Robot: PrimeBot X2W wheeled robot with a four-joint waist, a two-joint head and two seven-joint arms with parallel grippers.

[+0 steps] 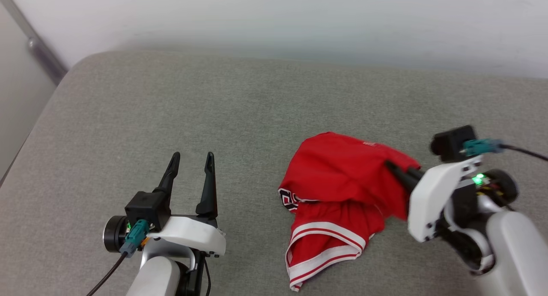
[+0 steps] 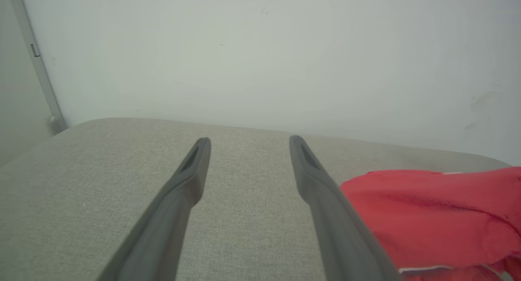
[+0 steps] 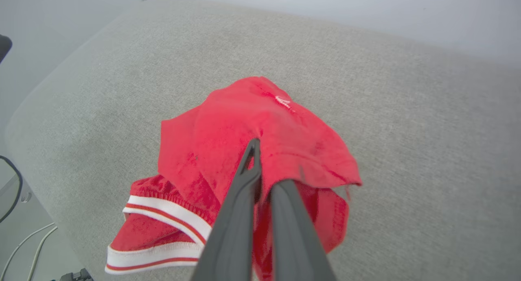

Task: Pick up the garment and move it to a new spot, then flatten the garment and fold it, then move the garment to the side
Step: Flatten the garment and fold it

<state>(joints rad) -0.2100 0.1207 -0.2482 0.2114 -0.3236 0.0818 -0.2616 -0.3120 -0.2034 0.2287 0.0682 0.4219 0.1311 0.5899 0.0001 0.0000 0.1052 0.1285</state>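
Left gripper [image 1: 192, 156] sits at the lower left of the head view with its two dark fingers spread wide and pointing away from the robot, holding nothing; bare grey upholstered surface [image 1: 214, 99] shows between and beneath them. In the left wrist view the same fingers stand apart over the grey fabric, and a red edge of the garment [image 1: 342, 171] enters at the right – near the outer finger, contact not determinable. A pale wall [image 1: 299, 17] rises behind the far edge of the surface. The garment lies crumpled right of centre on the surface, well apart from the left gripper. Dark white-outlined lettering [image 1: 287, 199] shows at its left edge, red-and-white striped trim [image 1: 325, 240] spreads along its near lower portion, and a small white logo [image 1: 369, 144] sits on its far upper fold. The right gripper [image 1: 390, 164] reaches in from the right, its fingers pressed together and pinching a fold at the garment's right side. In the right wrist view one finger lies on top of the red cloth while the other is partly covered by it – the fabric drapes over both sides of the closed fingers.
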